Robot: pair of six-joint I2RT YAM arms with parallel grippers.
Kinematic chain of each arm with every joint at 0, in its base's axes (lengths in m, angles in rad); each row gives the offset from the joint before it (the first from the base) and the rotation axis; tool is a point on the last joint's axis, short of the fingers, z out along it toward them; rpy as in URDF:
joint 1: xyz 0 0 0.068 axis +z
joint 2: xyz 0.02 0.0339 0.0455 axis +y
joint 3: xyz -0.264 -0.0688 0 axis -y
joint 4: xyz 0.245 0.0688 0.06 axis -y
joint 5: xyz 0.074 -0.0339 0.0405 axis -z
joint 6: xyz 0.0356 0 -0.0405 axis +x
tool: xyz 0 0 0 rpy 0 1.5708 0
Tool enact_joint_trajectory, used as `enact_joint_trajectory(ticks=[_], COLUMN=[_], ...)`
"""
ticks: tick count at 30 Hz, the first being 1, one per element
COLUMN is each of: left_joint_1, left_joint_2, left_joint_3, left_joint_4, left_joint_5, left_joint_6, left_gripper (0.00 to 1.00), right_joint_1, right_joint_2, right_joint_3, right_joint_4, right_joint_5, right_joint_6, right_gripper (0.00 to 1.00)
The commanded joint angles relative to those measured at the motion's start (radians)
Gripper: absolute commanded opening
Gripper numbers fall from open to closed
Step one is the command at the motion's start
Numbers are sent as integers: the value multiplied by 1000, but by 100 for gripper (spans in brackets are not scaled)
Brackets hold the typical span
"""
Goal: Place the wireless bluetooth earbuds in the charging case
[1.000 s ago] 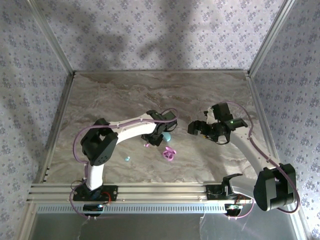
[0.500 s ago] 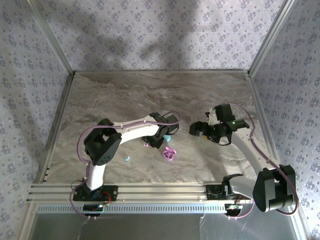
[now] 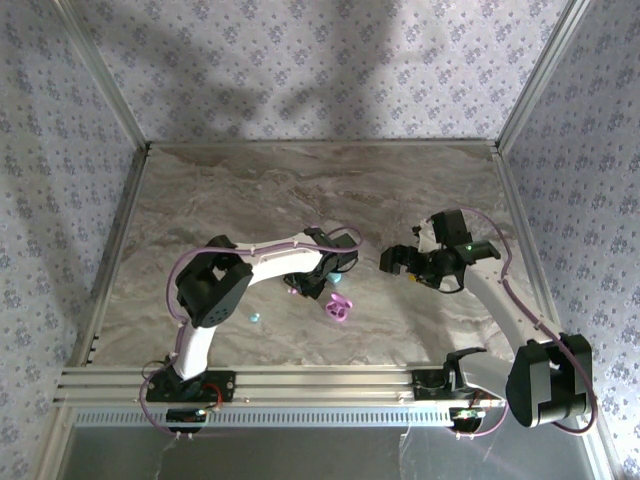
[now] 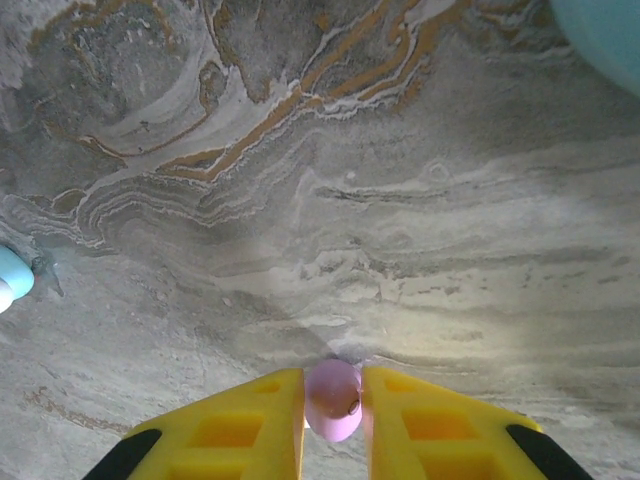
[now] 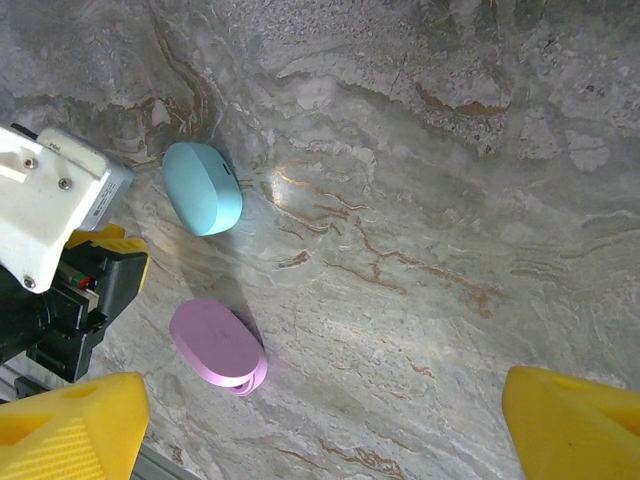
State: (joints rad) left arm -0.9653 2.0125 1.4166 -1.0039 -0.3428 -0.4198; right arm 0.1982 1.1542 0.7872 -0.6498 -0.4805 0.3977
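A tiny pink earbud (image 4: 333,402) sits between the yellow fingers (image 4: 262,420) of my left gripper (image 4: 333,385), which is shut on it just above the marble. From above, the left gripper (image 3: 303,286) is left of the pink charging case (image 3: 340,308), and the pink earbud (image 3: 293,291) peeks out at its tip. The pink case (image 5: 218,345) lies near the blue case (image 5: 202,187), whose lid is shut. A blue earbud (image 3: 254,318) lies loose to the lower left. My right gripper (image 3: 396,262) hovers open, right of both cases, with nothing between its fingers (image 5: 70,430).
The marble table (image 3: 230,200) is fenced by aluminium rails (image 3: 110,240) on its sides. The blue earbud (image 4: 10,278) and a corner of the blue case (image 4: 610,30) show at the edges of the left wrist view.
The left arm's elbow has swung right and forward while its gripper stayed by the pink earbud. The right gripper has shifted slightly nearer.
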Motion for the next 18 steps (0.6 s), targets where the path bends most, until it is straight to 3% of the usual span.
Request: enact_joint_trajectory(ticks=[1, 18], left_joint_1=[-6, -6], left_joint_2=[11, 1], left_joint_3=[-1, -51], left_joint_4=[-46, -33], left_joint_5=[-30, -25], left_joint_6=[-10, -23], left_gripper=[24, 24], right_joint_1=[-7, -11], right_joint_2=[-17, -32], right_joint_3=[-13, -16], right_joint_4=[-27, -46], right_joint_5=[-17, -14], right_joint_6=[-20, -23], right_gripper=[93, 94])
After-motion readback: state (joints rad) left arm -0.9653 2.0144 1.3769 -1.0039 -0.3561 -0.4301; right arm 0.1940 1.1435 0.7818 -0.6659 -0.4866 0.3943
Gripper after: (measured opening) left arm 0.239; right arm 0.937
